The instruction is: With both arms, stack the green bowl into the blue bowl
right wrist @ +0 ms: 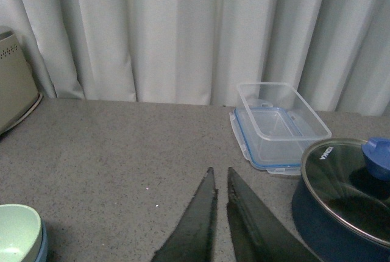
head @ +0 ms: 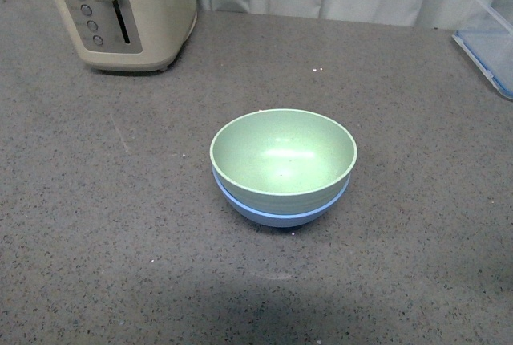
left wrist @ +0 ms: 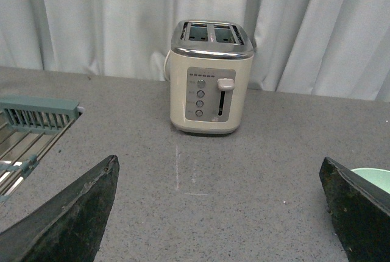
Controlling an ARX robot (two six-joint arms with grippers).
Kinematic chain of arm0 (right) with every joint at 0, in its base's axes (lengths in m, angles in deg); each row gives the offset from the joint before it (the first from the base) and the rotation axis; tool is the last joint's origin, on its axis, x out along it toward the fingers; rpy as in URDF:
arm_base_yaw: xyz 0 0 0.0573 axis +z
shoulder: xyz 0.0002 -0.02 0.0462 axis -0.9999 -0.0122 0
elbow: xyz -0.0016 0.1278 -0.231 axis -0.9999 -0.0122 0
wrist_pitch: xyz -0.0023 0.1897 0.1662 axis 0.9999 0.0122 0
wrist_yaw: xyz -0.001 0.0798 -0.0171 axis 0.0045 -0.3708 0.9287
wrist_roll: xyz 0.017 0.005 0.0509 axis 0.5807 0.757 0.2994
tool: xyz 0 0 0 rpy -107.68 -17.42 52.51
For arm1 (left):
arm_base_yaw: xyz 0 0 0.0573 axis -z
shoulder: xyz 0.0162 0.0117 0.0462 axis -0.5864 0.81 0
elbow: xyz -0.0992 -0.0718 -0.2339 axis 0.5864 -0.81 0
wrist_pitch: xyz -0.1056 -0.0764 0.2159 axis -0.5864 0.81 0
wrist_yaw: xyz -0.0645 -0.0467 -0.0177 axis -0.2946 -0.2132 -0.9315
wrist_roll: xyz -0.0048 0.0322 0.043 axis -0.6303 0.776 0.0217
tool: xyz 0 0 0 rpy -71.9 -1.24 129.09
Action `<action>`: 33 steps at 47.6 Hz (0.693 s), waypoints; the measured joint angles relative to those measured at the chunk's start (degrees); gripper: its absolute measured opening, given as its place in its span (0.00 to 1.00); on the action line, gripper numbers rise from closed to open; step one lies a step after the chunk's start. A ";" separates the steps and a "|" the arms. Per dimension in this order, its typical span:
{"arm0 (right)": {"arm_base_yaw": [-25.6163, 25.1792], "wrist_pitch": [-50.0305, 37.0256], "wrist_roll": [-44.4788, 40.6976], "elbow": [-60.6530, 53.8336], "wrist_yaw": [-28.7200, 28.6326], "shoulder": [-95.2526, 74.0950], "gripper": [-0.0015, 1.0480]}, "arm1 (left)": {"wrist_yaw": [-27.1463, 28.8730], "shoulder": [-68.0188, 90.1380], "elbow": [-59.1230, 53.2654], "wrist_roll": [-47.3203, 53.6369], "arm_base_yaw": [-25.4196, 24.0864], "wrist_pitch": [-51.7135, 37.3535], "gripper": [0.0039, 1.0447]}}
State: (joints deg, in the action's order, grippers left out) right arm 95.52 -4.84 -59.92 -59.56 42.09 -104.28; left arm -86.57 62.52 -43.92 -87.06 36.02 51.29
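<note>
You are looking at a grey speckled countertop point(head: 104, 225) backed by pale grey curtains point(right wrist: 183, 30).

In your front view neither arm appears. The green bowl point(head: 282, 155) sits nested inside the blue bowl point(head: 276, 213) near the middle of the counter, upright, with only a band of blue rim and lower wall showing beneath it. Farther back stand a cream toaster point(head: 124, 10) and, at the other far corner, a clear plastic container point(head: 490, 36) with a blue-edged lid.

On your left wrist view, the left gripper point(left wrist: 222, 213) has its fingers point(left wrist: 73, 219) spread wide with nothing between them but bare counter. A sliver of the green bowl's rim point(left wrist: 370, 173) shows just beside the outer edge of one finger. Outside the other finger lies a metal rack with a teal frame point(left wrist: 36, 113). The toaster stands well beyond the fingertips, roughly between them, against the curtain.

On your right wrist view, the right gripper point(right wrist: 220, 177) has its fingers point(right wrist: 198, 225) nearly together, a thin slit between them, holding nothing. The stacked bowls lie off to one side of the fingers, well apart. To the other side, near the fingers, sits a dark blue pot point(right wrist: 317, 219) with a glass lid point(right wrist: 341, 183); the clear container lies beyond it, past the fingertips.
</note>
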 joint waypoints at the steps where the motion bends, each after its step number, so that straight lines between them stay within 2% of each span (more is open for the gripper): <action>1: -0.24 0.46 0.04 -0.15 -0.22 0.72 0.01 | 0.00 0.00 0.00 0.00 0.00 0.00 0.94; 3: -0.66 1.42 0.11 -0.55 -0.61 2.14 0.01 | 0.00 0.00 0.00 0.00 0.00 0.00 0.94; 7: -3.82 3.43 0.13 -1.31 -5.09 4.68 0.01 | 0.00 0.00 0.00 0.00 0.00 0.00 0.94; 12: -5.90 1.97 0.20 -3.52 -5.55 6.29 0.01 | 0.04 0.00 0.00 0.00 0.00 0.00 0.94; 33: -6.10 14.64 0.26 -4.09 -5.86 19.82 0.01 | 0.00 0.00 0.00 0.00 0.00 0.00 0.94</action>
State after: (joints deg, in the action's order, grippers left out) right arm 89.42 9.80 -59.66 -63.64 36.23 -84.45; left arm -86.57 62.52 -43.92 -87.06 36.02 51.29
